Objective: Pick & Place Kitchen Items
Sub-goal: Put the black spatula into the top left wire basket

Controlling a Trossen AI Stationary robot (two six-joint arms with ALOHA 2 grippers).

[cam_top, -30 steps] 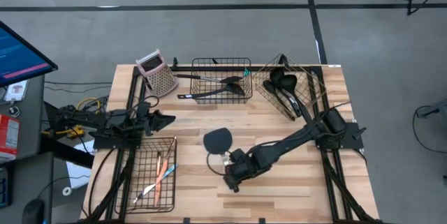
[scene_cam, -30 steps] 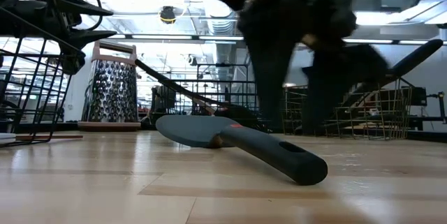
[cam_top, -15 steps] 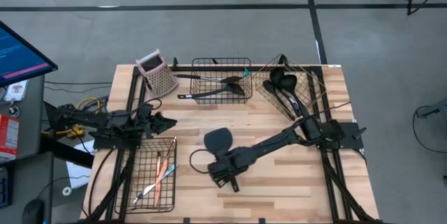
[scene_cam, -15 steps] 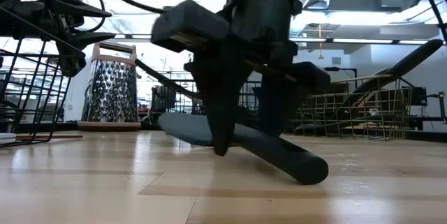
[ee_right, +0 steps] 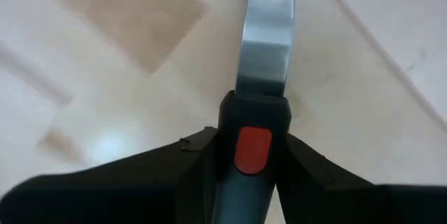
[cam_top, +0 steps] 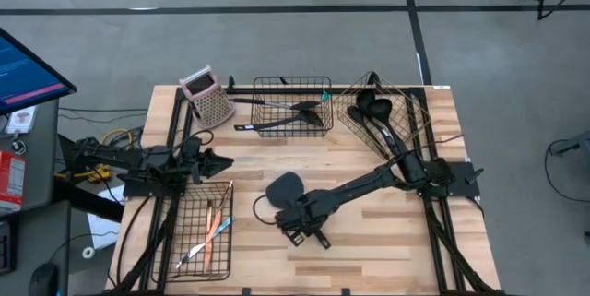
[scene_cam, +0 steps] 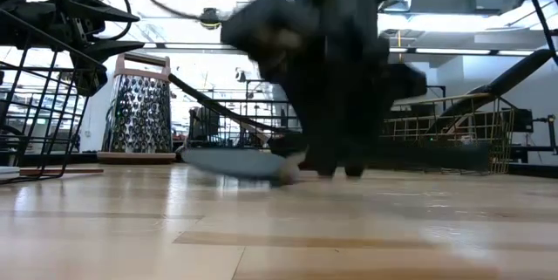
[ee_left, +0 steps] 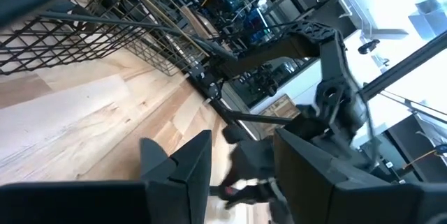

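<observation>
Down at the middle of the light wooden table [cam_top: 369,250], the right gripper [cam_top: 297,222] has its two dark fingers closed against either side of the handle of a flat grey-black spatula with a small red tab on its neck [ee_right: 252,147] — a grip taken low on the handle, probably so the long tool can be lifted without tipping. Seen from above, the spatula's broad blade [cam_top: 285,185] sticks out from the gripper toward the far side of the table, and from table height the blade sits close to the wood; whether it touches is hard to say. That blade is thin, smooth and slightly glossy, widening from a narrow neck.

Beyond it, the black wire basket [cam_top: 292,107] at the back already holds a dark long-handled turner, and the gold wire basket [cam_top: 383,116] beside it holds black ladles, so this one likely belongs with them.

Meanwhile the left gripper [cam_top: 214,159] waits near the table's left edge — fingers spread, holding nothing.
</observation>
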